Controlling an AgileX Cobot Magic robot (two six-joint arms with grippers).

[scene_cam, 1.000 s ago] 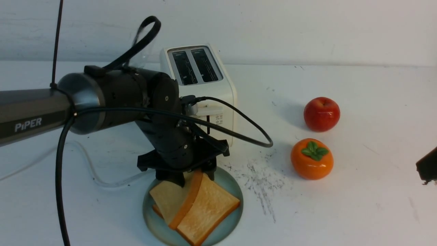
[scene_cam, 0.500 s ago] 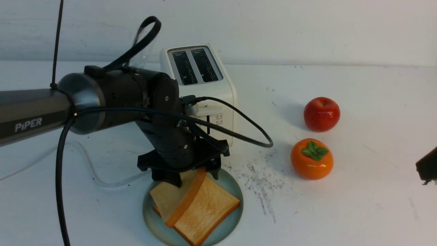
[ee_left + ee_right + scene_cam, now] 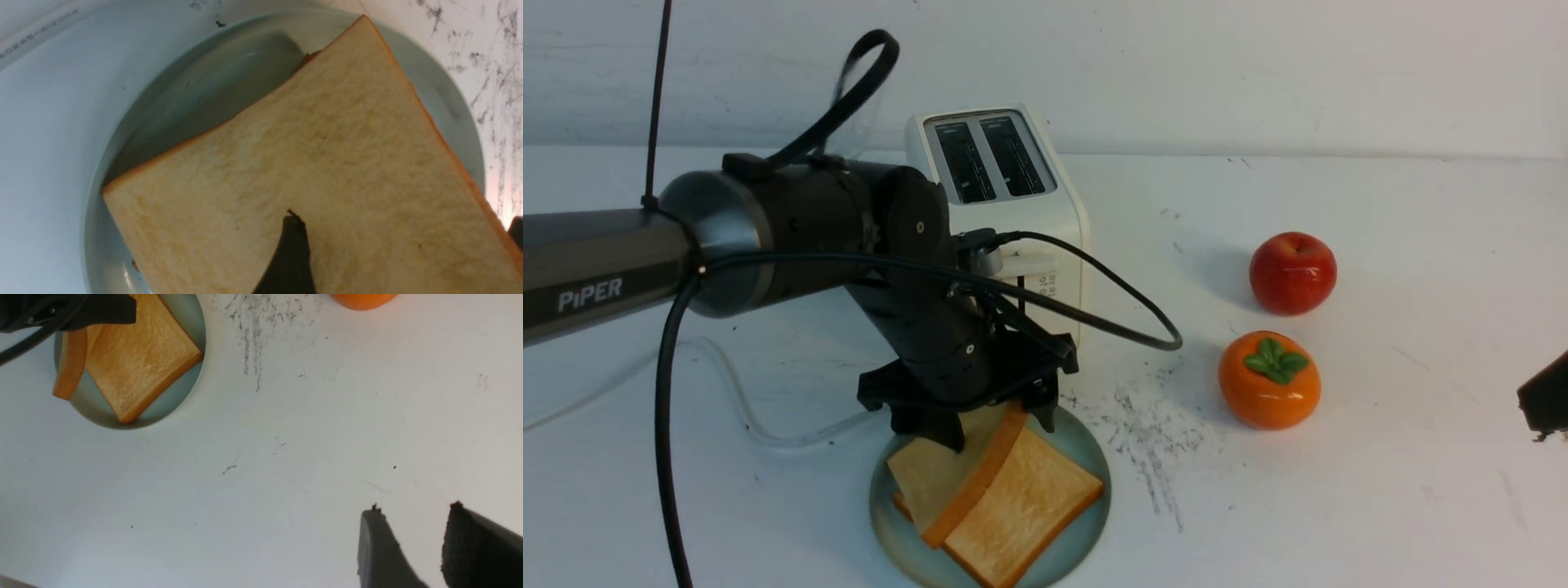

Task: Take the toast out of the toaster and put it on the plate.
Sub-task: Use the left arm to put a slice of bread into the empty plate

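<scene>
Freed toast [image 3: 935,482] leans on plate [image 3: 1088,535] between spread jaws of left gripper [image 3: 995,425].

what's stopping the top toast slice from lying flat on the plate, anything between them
Only the other slice: it lies flat on the plate, and the top slice rests tilted across it, its raised edge between the fingers of the open left gripper. Nothing else visible lies between toast and plate.

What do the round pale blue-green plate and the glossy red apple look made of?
The round pale blue-green plate is probably glazed ceramic: smooth, with a small glint. The glossy red apple looks like painted plastic or ceramic: even sheen, soft highlights.
</scene>
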